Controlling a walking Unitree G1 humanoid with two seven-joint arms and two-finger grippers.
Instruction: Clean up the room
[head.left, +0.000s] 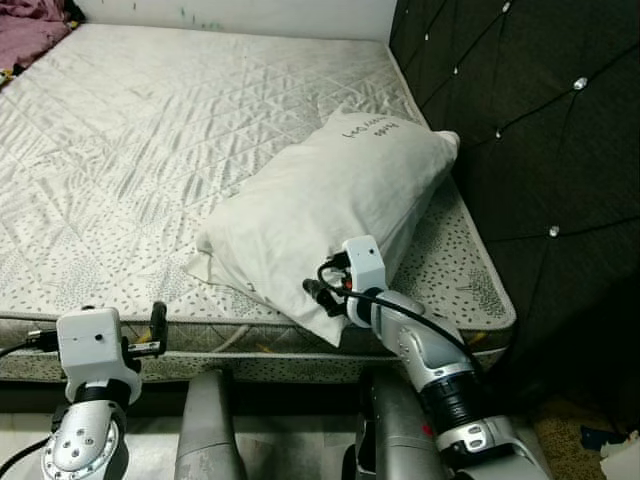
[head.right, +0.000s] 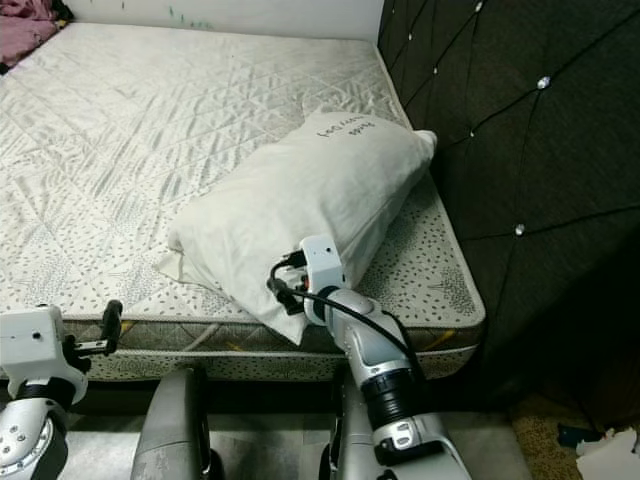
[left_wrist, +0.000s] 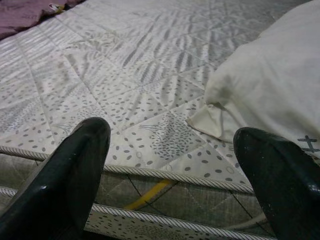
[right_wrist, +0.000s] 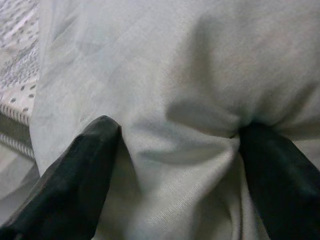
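A white pillow (head.left: 330, 210) lies slanted on the bare quilted mattress (head.left: 150, 130), close to the dark headboard. Its near corner overhangs the mattress edge. My right gripper (head.left: 318, 290) is pushed into that corner. In the right wrist view both black fingers (right_wrist: 95, 150) stand wide apart and dig into the pillow (right_wrist: 190, 75), with the fabric bunched between them. My left gripper (head.left: 150, 335) is open and held low in front of the mattress edge, left of the pillow. In the left wrist view the pillow's corner (left_wrist: 270, 85) lies beyond its fingers (left_wrist: 75, 170).
A dark tufted headboard (head.left: 540, 120) rises along the right side of the bed. A purple cloth (head.left: 30, 25) lies at the far left corner of the mattress. Something white and crumpled (head.left: 622, 458) sits on the floor at the lower right.
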